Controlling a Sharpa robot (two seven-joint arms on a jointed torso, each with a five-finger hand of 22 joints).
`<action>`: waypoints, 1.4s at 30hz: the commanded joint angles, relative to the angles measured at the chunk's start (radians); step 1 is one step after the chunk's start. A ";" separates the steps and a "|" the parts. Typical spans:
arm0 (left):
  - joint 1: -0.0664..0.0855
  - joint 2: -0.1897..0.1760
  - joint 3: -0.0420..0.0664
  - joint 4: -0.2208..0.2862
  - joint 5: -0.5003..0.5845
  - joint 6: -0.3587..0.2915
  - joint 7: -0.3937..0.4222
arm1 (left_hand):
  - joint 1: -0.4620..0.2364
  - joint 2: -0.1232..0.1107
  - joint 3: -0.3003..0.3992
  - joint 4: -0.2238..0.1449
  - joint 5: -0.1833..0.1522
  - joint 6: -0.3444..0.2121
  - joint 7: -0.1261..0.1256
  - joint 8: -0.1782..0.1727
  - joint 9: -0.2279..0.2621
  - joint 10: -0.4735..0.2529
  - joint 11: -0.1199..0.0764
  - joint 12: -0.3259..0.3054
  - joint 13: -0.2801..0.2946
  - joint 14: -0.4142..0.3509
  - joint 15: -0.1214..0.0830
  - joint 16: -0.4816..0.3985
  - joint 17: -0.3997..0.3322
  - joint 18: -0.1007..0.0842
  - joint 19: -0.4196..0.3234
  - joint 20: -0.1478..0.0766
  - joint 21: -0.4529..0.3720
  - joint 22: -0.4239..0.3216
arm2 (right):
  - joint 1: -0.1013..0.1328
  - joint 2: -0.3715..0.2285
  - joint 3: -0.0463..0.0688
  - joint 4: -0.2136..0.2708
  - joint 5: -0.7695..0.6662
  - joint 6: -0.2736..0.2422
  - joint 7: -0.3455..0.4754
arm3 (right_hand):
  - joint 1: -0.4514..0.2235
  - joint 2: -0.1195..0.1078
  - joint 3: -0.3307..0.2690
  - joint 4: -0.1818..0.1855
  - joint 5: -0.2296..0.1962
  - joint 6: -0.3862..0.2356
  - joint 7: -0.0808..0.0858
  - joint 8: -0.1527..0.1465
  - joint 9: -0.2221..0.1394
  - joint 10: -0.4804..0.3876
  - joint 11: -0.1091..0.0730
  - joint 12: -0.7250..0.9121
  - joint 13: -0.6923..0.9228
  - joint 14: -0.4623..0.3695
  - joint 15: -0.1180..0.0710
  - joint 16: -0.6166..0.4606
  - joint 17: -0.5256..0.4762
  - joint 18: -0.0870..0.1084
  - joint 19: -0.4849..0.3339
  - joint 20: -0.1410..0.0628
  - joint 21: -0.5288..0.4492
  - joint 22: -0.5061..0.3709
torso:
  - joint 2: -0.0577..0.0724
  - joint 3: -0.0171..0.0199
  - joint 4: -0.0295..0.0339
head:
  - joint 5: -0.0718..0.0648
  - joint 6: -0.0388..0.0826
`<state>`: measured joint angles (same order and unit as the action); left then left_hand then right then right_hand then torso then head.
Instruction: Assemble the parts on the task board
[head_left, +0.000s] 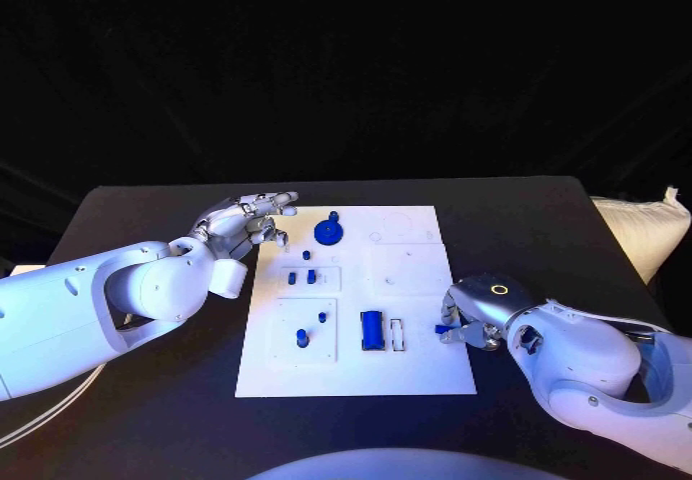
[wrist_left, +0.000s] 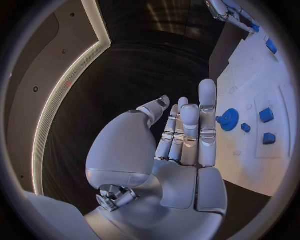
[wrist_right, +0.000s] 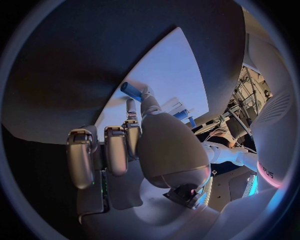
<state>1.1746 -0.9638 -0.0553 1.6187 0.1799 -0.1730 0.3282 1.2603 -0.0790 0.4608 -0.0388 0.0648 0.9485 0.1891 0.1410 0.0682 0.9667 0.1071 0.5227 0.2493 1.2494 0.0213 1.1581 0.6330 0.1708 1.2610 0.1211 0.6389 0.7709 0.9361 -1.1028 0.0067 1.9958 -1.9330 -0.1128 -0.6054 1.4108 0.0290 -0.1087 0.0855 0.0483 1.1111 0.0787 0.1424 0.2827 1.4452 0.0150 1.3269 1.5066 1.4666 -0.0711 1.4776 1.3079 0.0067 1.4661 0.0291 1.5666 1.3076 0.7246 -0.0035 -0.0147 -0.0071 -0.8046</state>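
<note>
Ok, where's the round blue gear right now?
In the head view the blue gear sits on the task board's far left part, just right of the left hand's fingertips, with smaller blue parts nearer the robot.

White task board (head_left: 411, 370) at frame centre, blue parts (head_left: 372, 330) on it, black table (head_left: 144, 400), silver hands on white arms, white cushion (head_left: 645, 232) at right edge

Head cam is looking down on the task board (head_left: 361, 370) from above; both wrist cams are sitting close behind each robot hand, also catching the board.
</note>
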 joint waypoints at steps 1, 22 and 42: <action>0.000 0.001 0.000 0.001 -0.005 0.021 0.002 | 0.000 0.006 -0.002 -0.005 0.004 -0.006 0.002 0.005 0.001 -0.008 0.001 0.006 -0.001 -0.009 0.001 0.003 -0.001 0.011 -0.005 -0.002 -0.005 -0.001 | -0.011 -0.005 -0.010 -0.015 -0.028 0.076 -0.035 | -0.006 -0.010 0.005 0.004 0.001 0.009 0.002 0.005 0.000 0.039 -0.016 -0.006 -0.067 0.073 0.001 0.004 0.100 -0.007 0.105 0.008 0.004 0.263 | 0.000 0.0000 -0.0007 | 0.001 -0.001; 0.000 0.001 -0.002 -0.001 -0.016 0.023 0.002 | 0.000 0.006 -0.002 -0.005 0.004 -0.006 0.002 0.005 0.001 -0.008 0.001 0.006 -0.001 -0.009 0.001 0.003 -0.001 0.011 -0.005 -0.002 -0.005 -0.001 | -0.012 -0.020 -0.010 -0.006 -0.018 0.094 -0.032 | 0.013 0.015 0.051 -0.002 0.004 0.029 -0.008 -0.001 -0.005 0.040 -0.023 -0.005 -0.065 0.074 -0.004 0.005 0.103 -0.007 0.105 0.006 0.004 0.263 | 0.000 -0.0003 0.0000 | -0.002 -0.002; 0.000 -0.001 -0.002 0.003 -0.016 0.021 0.002 | 0.002 0.007 -0.002 -0.006 0.004 -0.008 0.002 0.006 0.001 -0.010 0.001 0.008 -0.002 -0.011 0.001 0.003 -0.004 0.011 -0.006 -0.001 -0.005 -0.001 | -0.012 -0.003 -0.010 -0.018 -0.019 0.091 -0.040 | 0.021 0.058 0.186 -0.018 0.003 0.048 -0.018 -0.013 -0.012 0.049 -0.033 0.010 -0.054 0.075 -0.012 0.007 0.110 -0.007 0.105 -0.003 0.004 0.263 | 0.000 -0.0018 -0.0011 | -0.005 -0.005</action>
<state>1.1746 -0.9651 -0.0577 1.6181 0.1689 -0.1703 0.3250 1.2603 -0.0790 0.4608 -0.0388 0.0648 0.9485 0.1890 0.1410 0.0682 0.9631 0.1106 0.5286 0.2493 1.2456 0.0252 1.1581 0.6304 0.1709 1.2611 0.1211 0.6389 0.7709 0.9373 -1.1061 0.0093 1.9957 -1.9555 -0.0932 -0.6158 1.3936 0.0414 0.0733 0.0687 0.0499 1.1521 0.0591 0.1261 0.2695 1.4414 0.0114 1.3360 1.5036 1.4665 -0.0789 1.4815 1.3074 0.0068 1.4661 0.0291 1.5666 1.3081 0.7250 -0.0047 -0.0144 -0.0131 -0.8100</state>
